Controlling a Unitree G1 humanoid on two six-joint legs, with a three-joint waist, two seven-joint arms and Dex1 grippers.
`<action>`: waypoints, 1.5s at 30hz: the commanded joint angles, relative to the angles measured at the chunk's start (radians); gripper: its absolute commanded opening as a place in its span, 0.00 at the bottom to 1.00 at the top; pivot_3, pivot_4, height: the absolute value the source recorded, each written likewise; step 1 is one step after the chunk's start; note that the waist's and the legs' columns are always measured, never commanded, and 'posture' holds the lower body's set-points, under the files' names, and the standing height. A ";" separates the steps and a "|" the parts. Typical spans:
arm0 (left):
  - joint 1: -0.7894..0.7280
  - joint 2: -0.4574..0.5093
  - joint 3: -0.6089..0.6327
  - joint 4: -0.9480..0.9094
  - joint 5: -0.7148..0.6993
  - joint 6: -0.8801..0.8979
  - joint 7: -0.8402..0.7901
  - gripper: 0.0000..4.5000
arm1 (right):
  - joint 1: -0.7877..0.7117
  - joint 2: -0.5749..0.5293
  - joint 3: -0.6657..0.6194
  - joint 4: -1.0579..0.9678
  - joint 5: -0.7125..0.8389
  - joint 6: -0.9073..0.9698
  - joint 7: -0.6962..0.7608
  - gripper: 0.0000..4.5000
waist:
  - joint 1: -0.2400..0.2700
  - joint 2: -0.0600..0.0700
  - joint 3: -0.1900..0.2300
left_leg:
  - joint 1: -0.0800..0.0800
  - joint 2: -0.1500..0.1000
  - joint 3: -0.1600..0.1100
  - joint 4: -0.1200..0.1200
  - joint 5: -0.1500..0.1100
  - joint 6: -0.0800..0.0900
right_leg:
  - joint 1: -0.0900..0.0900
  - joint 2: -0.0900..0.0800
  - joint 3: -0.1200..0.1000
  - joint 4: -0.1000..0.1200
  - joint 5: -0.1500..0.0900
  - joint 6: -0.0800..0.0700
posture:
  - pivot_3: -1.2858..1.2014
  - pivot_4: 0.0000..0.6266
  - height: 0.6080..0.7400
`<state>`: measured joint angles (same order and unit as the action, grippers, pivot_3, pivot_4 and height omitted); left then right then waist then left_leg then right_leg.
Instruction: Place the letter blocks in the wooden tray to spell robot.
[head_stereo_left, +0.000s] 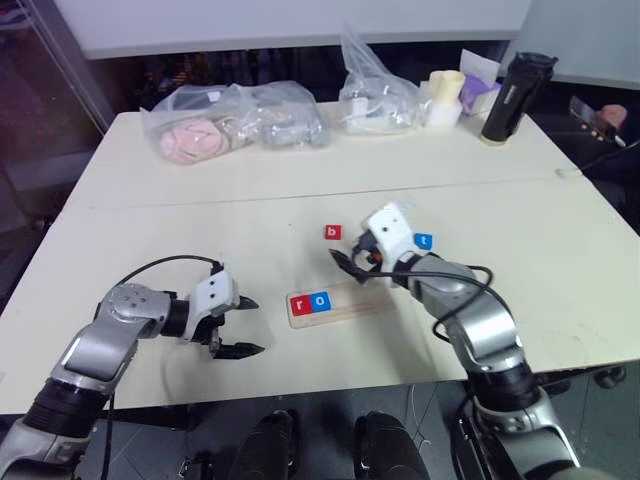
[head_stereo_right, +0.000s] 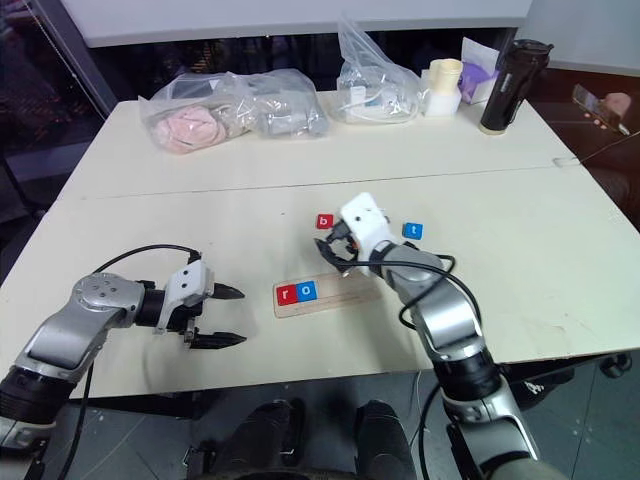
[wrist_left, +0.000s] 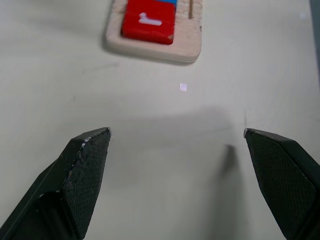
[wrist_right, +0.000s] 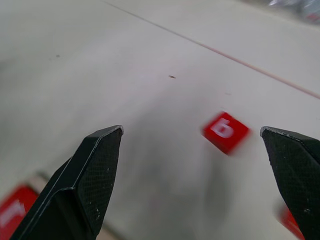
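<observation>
The wooden tray lies on the table's near middle, with a red r block and a blue o block at its left end. A red b block lies loose just beyond the tray, and a blue t block lies to its right. My right gripper hovers open just past the tray's far side, pointing toward the b block. A red sliver shows by one of its fingers. My left gripper is open and empty left of the tray, facing the r block.
Clear plastic bags of items, white cups, a purple box and a black bottle line the table's far side. A person's hand holding a phone is at the far right. The table's front edge is close.
</observation>
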<state>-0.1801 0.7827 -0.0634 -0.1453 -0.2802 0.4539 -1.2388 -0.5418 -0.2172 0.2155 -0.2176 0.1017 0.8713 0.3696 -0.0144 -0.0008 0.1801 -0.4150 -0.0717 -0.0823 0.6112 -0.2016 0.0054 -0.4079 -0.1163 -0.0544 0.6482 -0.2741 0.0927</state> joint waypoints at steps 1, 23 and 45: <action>0.014 0.006 0.086 -0.063 -0.093 0.032 0.013 0.99 | -0.085 0.077 -0.018 0.096 -0.019 0.052 -0.083 1.00 | 0.003 0.000 0.000 | -0.003 0.000 0.000 0.001 0.001 -0.001 | -0.001 0.000 0.000 0.000 0.000 0.000 | 0.52 0.24 0.88; 0.066 0.001 0.111 -0.172 -0.163 0.092 0.181 0.99 | -0.331 0.357 -0.208 0.620 -0.064 -0.032 -0.415 1.00 | -0.007 0.000 0.000 | -0.009 -0.001 0.000 0.000 0.007 -0.011 | -0.005 0.004 0.001 0.004 0.004 -0.001 | 0.52 0.24 0.88; 0.046 0.001 0.092 -0.177 -0.183 0.084 0.180 1.00 | -0.283 0.194 -0.119 0.348 -0.107 0.150 -0.315 0.26 | -0.021 0.001 0.001 | -0.009 -0.001 0.000 0.000 0.007 -0.011 | -0.005 0.004 0.001 0.004 0.004 -0.001 | 0.52 0.24 0.88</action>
<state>-0.1284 0.7756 0.0184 -0.2908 -0.4373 0.5434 -1.0400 -0.8293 0.0271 0.0990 0.3020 -0.0155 0.9417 0.0085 -0.0351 0.0003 0.1809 -0.4251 -0.0733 -0.0827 0.6116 -0.1942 -0.0061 -0.4137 -0.1126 -0.0533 0.6522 -0.2697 0.0916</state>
